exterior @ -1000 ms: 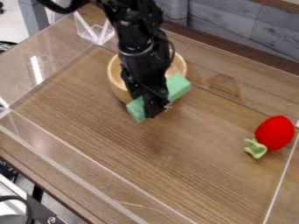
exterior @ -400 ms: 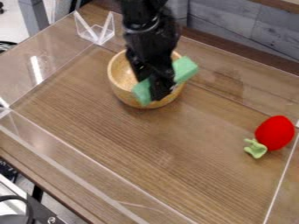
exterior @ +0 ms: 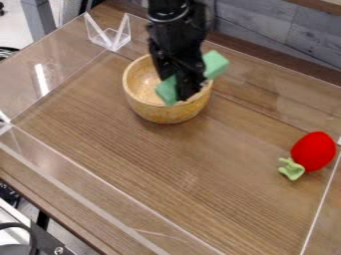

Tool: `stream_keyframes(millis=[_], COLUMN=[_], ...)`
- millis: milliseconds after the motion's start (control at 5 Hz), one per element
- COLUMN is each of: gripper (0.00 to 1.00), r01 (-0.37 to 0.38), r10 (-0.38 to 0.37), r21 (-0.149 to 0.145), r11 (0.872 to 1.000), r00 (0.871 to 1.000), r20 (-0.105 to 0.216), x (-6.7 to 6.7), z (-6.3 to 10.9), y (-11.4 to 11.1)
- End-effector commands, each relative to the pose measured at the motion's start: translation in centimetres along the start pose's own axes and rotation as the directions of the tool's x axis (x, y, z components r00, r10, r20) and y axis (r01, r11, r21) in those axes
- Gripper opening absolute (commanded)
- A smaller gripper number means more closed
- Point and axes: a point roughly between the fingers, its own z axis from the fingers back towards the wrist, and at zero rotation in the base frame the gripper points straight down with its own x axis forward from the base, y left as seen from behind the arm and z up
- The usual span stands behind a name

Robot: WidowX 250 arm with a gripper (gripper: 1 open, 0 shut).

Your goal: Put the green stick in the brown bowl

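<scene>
Green stick (exterior: 190, 78): flat mint-green block, matte, tilted on a diagonal, one end up to the right, lower end dipping over the bowl's inside.
Stick's state: lifted off the tabletop, pinched mid-length by the black fingers (exterior: 186, 80).
Brown bowl (exterior: 144, 100): round, light wood, thick-walled, upright on the tabletop, directly beneath the stick.

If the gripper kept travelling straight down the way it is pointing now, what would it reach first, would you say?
Most likely the brown bowl: the gripper, clamped on the green stick, points steeply down over its inside. Depth from this single view is uncertain.
</scene>
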Motion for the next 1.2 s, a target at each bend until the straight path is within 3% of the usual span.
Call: stream_keyframes(millis=[0, 400, 800, 1000], gripper=[0.00, 0.00, 0.00, 0.00], r01=[-0.019, 0.100, 0.121, 0.180], r10=[0.017, -0.101, -0.120, -0.178], r21=[0.039, 0.008, -0.005, -0.021], r11=[0.999, 0.995, 0.993, 0.984], r00=[0.999, 0.993, 0.990, 0.981], r20=[0.050, 0.069, 0.076, 0.075], x=[0.6, 1.9, 1.5, 1.9], z=[0.6, 2.0, 2.7, 1.5], y=[2.2, 3.5, 0.7, 0.7])
